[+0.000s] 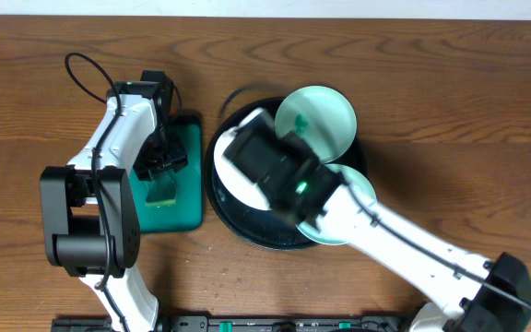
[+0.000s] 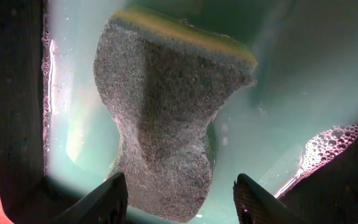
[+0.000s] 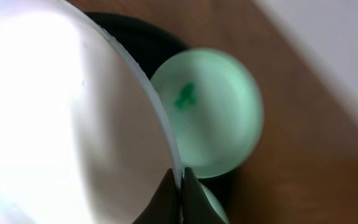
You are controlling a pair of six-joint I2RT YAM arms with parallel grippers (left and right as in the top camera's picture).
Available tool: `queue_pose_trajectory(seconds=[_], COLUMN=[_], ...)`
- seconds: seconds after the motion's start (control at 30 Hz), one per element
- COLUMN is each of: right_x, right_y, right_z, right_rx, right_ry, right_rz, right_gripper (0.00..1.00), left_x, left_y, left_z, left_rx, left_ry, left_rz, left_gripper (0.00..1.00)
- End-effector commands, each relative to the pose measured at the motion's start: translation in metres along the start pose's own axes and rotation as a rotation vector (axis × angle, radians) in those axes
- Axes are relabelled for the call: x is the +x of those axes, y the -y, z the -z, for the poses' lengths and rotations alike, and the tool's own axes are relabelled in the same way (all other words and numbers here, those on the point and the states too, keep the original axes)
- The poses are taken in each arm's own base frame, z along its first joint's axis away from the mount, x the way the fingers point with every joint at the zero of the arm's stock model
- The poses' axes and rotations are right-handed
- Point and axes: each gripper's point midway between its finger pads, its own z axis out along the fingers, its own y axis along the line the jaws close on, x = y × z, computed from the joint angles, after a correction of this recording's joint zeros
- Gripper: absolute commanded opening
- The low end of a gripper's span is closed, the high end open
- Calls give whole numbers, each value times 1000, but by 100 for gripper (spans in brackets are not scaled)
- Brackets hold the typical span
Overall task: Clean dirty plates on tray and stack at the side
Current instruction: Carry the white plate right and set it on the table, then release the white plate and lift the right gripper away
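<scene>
Nearest, the left gripper point(image 2: 179, 193) hangs low over the green sponge tray point(image 1: 187, 217), left of the black tray. Its jaws stand partway apart with the near end of the sponge point(image 2: 160, 112) between them. There is a clear gap on one side. The other finger sits close against the sponge, but contact can't be made out. The sponge is grey and rough on its broad face, with a yellow layer at the far edge and a pinched waist. It lies in cloudy green water with foam point(image 2: 328, 143) along the tray wall. The fingers are cut off by the frame's bottom edge.

Next along, the right gripper point(image 3: 180, 186) has its jaws closed tight on the rim of the white plate point(image 3: 61, 124). From the wrist view the plate is a blown-out white blur, so its surface is unreadable. From overhead the wrist hides most of it. The plate sits over the left part of the black tray point(image 1: 238, 226), lifted clear of it.

A second mint plate point(image 1: 356, 189) lies at the tray's right side, half buried under the right arm.

Farthest, a mint plate point(image 1: 325, 115) sits at the tray's back edge, mostly in view, with a teal smear point(image 3: 185, 94) left of centre. Wooden table point(image 1: 431, 92) lies beyond.
</scene>
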Motion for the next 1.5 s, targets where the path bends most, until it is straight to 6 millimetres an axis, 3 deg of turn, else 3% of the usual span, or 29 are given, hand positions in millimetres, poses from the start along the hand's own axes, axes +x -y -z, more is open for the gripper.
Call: queue_pose_trajectory(seconds=[0.0, 0.13, 0.27, 0.43, 0.6, 0.7, 0.9, 1.07, 1.27, 1.47], right_x=[3, 7, 32, 86, 151, 189, 255, 293, 319, 331], right_y=[9, 52, 118, 201, 283, 311, 336, 342, 340, 339], right_z=[-13, -22, -38, -53, -52, -52, -74, -100, -118, -122], right_rx=[-165, -247, -319, -301, -163, -96, -31, -16, -17, 7], right_ry=[-80, -120, -190, -245, -248, -274, -365, -420, -466, -497], right_rz=[-413, -614, -840, -1056, -1294, -1396, -1536, -1607, -1615, -1613], right_gripper=[1, 1, 1, 2, 2, 1, 1, 1, 1, 1], left_x=[3, 4, 4, 5, 5, 4, 4, 5, 5, 6], left_y=[-3, -4, -4, -4, -4, -4, -4, -5, -5, -5], left_z=[-2, -2, -2, -2, -2, -2, -2, -2, -2, -2], left_rx=[-11, -15, -15, -15, -15, -15, -13, -17, -17, -17], left_ry=[-14, -20, -20, -20, -20, -20, -17, -24, -24, -24], left_rz=[-4, -5, -5, -5, -5, -5, -4, -5, -5, -5], left_gripper=[56, 56, 56, 56, 56, 56, 56, 56, 56, 56])
